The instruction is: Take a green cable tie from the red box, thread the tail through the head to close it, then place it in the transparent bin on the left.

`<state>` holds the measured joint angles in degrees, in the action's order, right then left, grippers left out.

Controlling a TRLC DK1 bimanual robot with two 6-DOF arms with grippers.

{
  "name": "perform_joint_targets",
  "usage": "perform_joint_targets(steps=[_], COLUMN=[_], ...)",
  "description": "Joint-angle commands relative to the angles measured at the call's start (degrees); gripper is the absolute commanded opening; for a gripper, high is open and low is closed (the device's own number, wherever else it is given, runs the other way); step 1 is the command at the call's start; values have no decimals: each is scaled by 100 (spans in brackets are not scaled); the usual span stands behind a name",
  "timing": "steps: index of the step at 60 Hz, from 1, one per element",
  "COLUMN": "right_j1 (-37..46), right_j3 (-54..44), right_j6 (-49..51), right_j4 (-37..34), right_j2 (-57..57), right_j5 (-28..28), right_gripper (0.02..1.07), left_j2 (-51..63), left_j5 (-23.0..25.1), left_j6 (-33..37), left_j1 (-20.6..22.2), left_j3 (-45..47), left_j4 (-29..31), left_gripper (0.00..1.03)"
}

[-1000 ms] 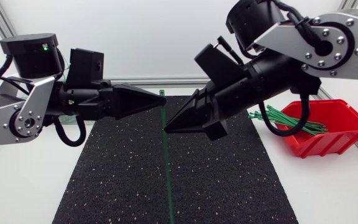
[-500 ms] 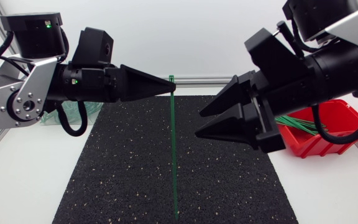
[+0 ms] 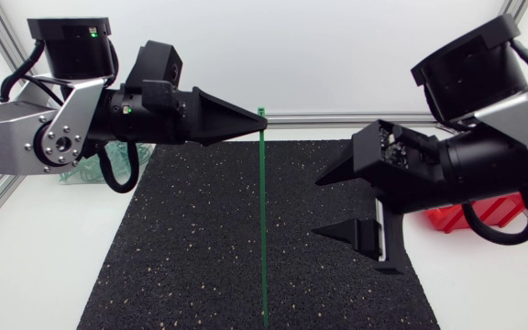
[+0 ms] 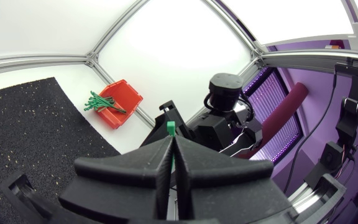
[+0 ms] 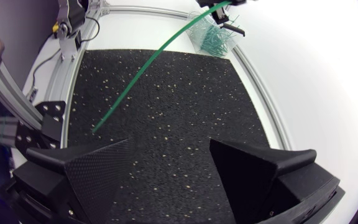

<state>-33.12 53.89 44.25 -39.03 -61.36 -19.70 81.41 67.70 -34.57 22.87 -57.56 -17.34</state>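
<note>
Threading step, likely: left end effector (image 3: 250,121) clamps the cable tie (image 3: 262,220) near its head; right end effector (image 3: 319,206), fingers apart, must next catch the tail.

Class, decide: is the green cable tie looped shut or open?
Open: the cable tie hangs straight from the left gripper, its tail free, not through the head.

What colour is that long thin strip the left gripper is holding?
Green. The cable tie shows best in the head view.

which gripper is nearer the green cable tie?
Left. The left gripper is shut on the cable tie near its head; the right gripper is open, off to its side, apart.
</note>
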Motion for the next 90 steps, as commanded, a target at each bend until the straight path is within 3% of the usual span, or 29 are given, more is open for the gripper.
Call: perform_joint_targets(steps=[1, 6, 18, 43, 63, 74, 90], right_j1=[-230, -476, -1021, -1741, -2181, -2198, -2277], right_j3=[-379, -695, -1645, -2225, -2471, -2260, -2163], right_j6=[611, 945, 1842, 3028, 3916, 4013, 3986], right_j4=[308, 580, 1705, 3920, 5256, 5309, 5335], right_j2=[221, 239, 37, -658, -1264, -1519, -1800], right_j5=[406, 872, 1918, 2902, 3412, 3473, 3579], right_gripper=[97, 102, 102, 102, 102, 102, 102], left_j2=[209, 332, 947, 1677, 1756, 1598, 1475], left_j5=[112, 129, 252, 551, 674, 736, 780], left_j6=[-208, -208, -367, -367, -217, 460, 2297], left_j1=[-72, -125, -371, -723, -916, -1074, -1039], left_j3=[-168, -221, -642, -1319, -1328, -1038, -739], left_j4=[12, 12, 56, 372, 486, 530, 776], left_gripper=[3, 3, 3, 3, 3, 3, 3])
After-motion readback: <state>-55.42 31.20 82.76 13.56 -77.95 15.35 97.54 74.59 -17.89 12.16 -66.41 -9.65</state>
